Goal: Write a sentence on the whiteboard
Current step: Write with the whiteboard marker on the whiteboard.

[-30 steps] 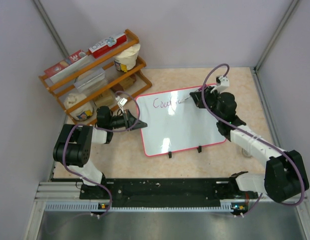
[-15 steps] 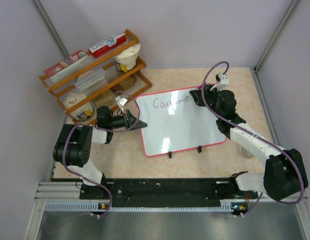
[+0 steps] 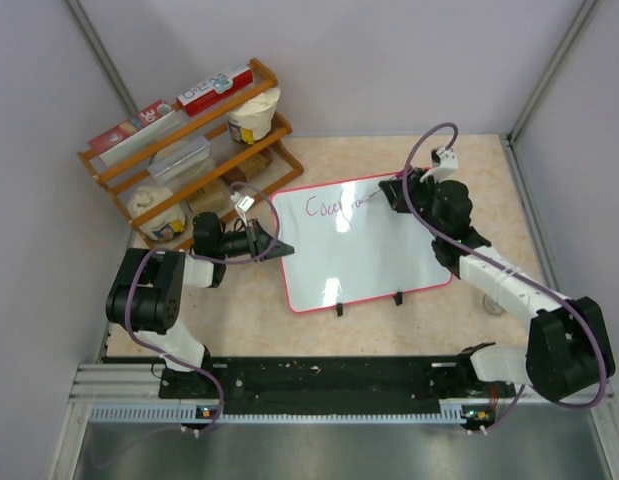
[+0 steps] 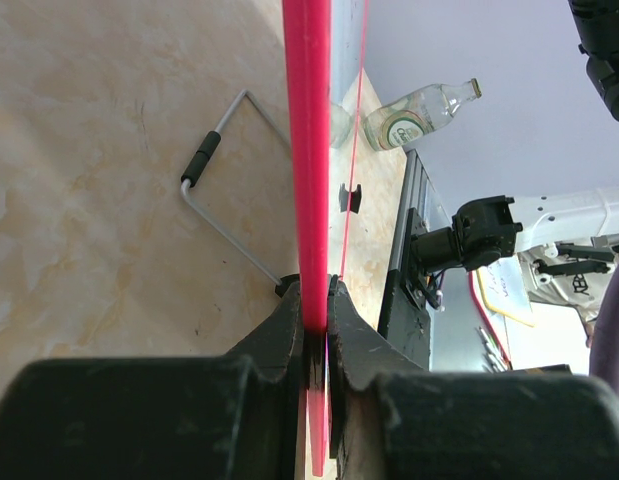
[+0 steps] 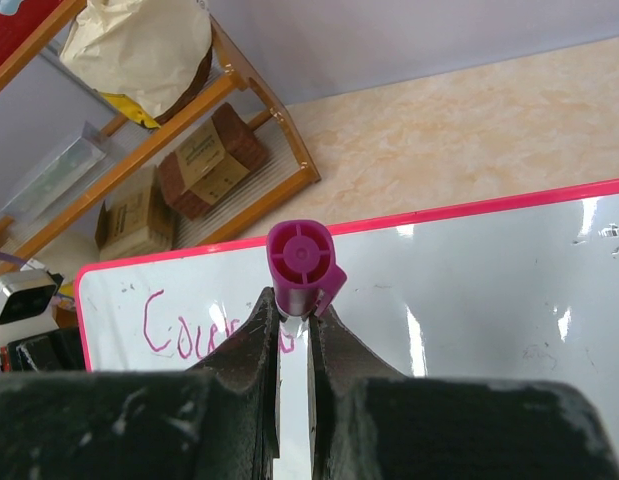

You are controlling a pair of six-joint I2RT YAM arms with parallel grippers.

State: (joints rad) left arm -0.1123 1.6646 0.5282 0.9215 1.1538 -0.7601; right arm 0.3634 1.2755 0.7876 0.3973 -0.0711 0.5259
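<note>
A white rectangular whiteboard (image 3: 369,260) with a thin pink-red rim and rounded corners was seen propped up at a slant on the table (image 3: 319,325), near its middle, with two small black clips at its near edge. Only the start of the sentence (image 3: 329,207) was written, in purplish-pink cursive near the board's far left corner; it read roughly "Cocca", running up to the marker's tip. The board's left edge was pinched by the left gripper (image 4: 317,300). A purple marker (image 5: 301,262) was clenched in the right gripper (image 5: 294,320), over the end of the writing. A wooden rack (image 3: 189,150) was seen far left. Compared with a second earlier, the right wrist was shifted slightly farther away; the board was unmoved.
</note>
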